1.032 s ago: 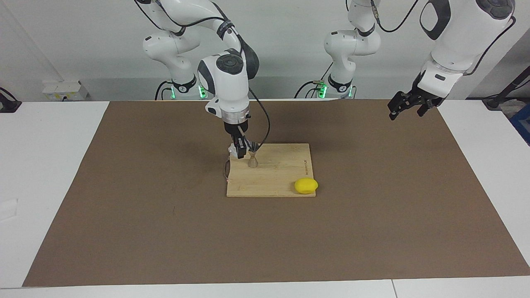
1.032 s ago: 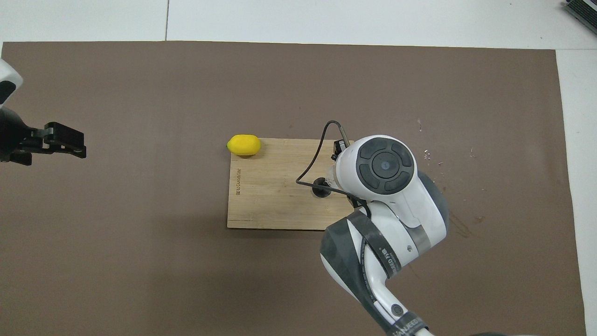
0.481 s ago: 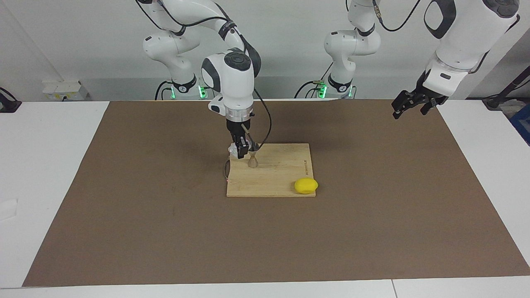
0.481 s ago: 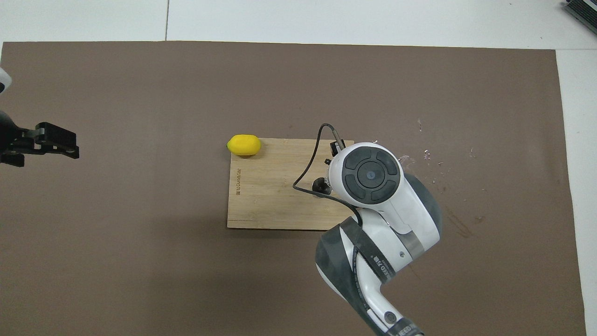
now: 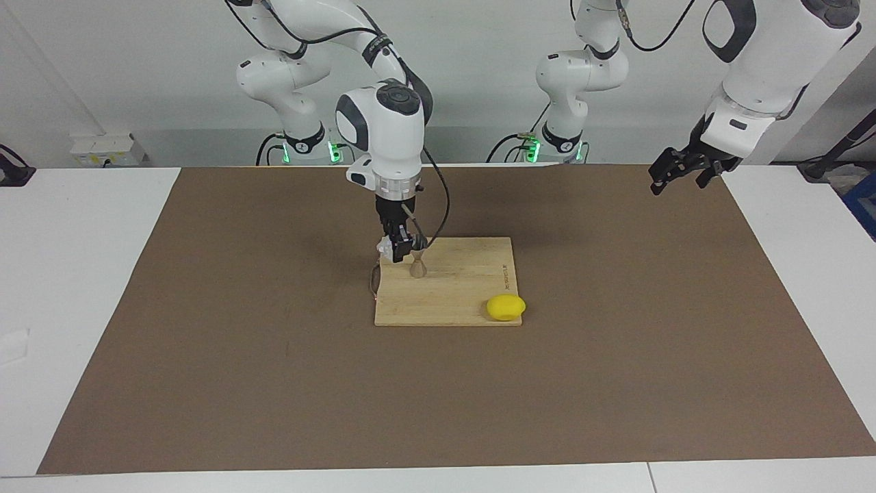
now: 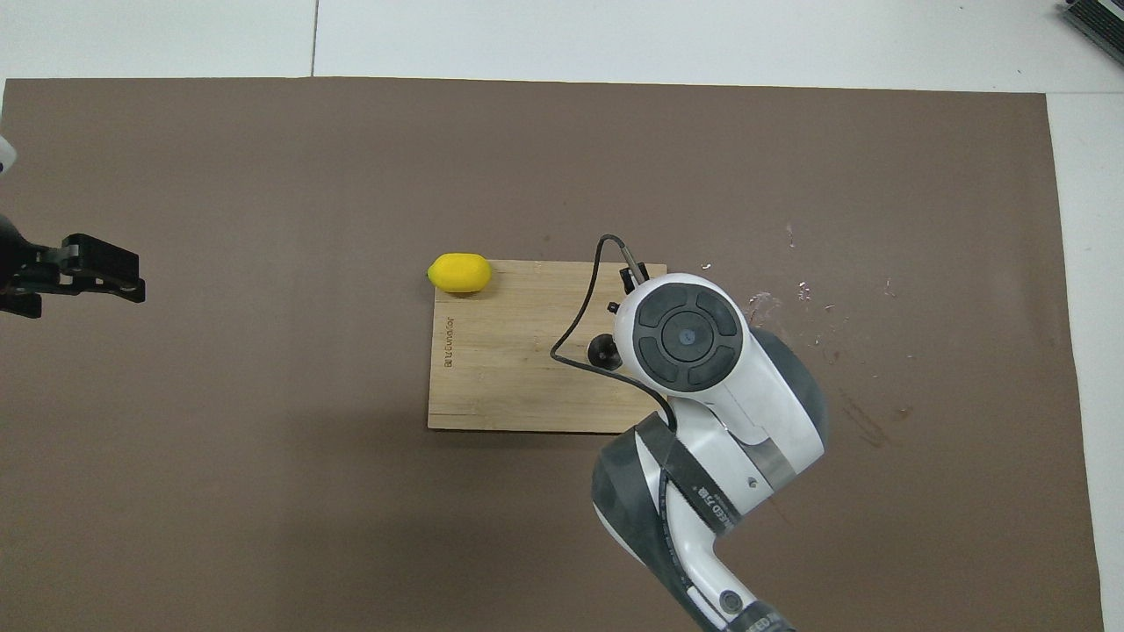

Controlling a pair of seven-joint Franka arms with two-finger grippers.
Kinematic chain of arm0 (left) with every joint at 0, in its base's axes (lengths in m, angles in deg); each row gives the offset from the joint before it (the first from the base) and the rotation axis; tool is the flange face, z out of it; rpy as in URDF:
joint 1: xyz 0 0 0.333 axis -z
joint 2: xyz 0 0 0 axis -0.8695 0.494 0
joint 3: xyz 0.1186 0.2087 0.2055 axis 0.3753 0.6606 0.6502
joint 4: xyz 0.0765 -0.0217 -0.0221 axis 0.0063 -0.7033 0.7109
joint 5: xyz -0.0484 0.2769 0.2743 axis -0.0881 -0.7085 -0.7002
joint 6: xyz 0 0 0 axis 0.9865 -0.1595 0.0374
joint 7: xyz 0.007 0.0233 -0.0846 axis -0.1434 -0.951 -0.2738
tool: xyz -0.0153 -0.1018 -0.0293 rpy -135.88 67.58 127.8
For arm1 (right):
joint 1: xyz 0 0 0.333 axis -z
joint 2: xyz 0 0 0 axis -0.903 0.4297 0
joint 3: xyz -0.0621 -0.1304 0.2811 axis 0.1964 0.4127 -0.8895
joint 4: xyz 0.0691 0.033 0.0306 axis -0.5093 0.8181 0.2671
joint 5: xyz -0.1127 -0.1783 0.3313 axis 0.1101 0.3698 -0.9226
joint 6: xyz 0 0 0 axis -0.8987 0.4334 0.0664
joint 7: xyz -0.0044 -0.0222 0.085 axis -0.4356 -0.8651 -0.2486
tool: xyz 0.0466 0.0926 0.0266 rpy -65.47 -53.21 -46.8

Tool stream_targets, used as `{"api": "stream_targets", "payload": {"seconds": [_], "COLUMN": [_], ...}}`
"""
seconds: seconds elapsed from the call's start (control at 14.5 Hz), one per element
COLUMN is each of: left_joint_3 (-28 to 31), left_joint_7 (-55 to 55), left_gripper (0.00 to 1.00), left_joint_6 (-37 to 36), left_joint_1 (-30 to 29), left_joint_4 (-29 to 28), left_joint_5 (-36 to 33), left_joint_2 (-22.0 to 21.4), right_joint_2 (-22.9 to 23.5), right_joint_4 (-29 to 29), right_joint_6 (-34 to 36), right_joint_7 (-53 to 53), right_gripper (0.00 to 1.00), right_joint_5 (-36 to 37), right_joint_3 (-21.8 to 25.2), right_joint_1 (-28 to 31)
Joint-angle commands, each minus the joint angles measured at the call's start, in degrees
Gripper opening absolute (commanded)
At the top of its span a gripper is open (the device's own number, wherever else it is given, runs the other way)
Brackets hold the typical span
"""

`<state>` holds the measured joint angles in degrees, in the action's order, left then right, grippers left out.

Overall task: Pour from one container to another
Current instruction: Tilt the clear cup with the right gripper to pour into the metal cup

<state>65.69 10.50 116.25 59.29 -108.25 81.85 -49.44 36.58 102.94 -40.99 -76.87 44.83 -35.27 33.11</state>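
A small silvery jigger [image 5: 417,266] stands upright on the wooden cutting board [image 5: 465,294], near the corner closest to the right arm; from above its dark round mouth shows [image 6: 602,351]. My right gripper [image 5: 402,245] hangs just over and beside the jigger, shut on a small clear glass cup [image 5: 387,250] that is tipped toward the jigger's mouth. In the overhead view the right arm's wrist hides the cup and the gripper. My left gripper [image 5: 674,177] waits open and empty, raised over the mat at the left arm's end [image 6: 97,268].
A yellow lemon [image 5: 506,307] lies at the board's corner farthest from the robots, toward the left arm's end [image 6: 459,272]. The board [image 6: 509,369] sits mid-table on a brown mat [image 5: 274,383]. Small pale flecks dot the mat [image 6: 803,294] beside the right arm.
The right arm's wrist has swung more upright over the jigger, cup still gripped. The left gripper has drifted slightly outward toward its end of the table.
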Motion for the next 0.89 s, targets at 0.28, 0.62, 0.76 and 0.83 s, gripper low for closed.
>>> {"api": "stream_targets", "payload": {"seconds": [0.28, 0.62, 0.76, 0.83], "left_joint_3": [-1.01, -0.93, -0.93, -0.84], "left_joint_7": [0.37, 0.28, 0.28, 0.19], "left_gripper": [1.0, 1.0, 1.0, 1.0], "left_joint_6": [0.57, 0.92, 2.15, 2.94], "left_joint_1": [-1.01, -1.09, -1.09, -1.18], "left_joint_4": [-1.82, -2.09, -2.0, -2.0], "left_joint_5": [-1.06, -1.06, -0.98, -0.98], "left_joint_2": [-1.15, -1.24, -1.15, -1.15], "right_joint_2": [-0.77, -0.77, -0.69, -0.6], "right_joint_4": [0.29, 0.29, 0.29, 0.29], "right_joint_6": [0.51, 0.51, 0.24, 0.24], "right_joint_7": [-2.0, -1.56, -1.3, -1.21], "right_gripper": [0.15, 0.14, 0.14, 0.14], "right_joint_5": [1.54, 1.02, -1.69, -2.75], "right_joint_3": [-0.14, -0.23, -0.14, -0.14], "right_joint_1": [-0.2, 0.06, 0.15, 0.33]}}
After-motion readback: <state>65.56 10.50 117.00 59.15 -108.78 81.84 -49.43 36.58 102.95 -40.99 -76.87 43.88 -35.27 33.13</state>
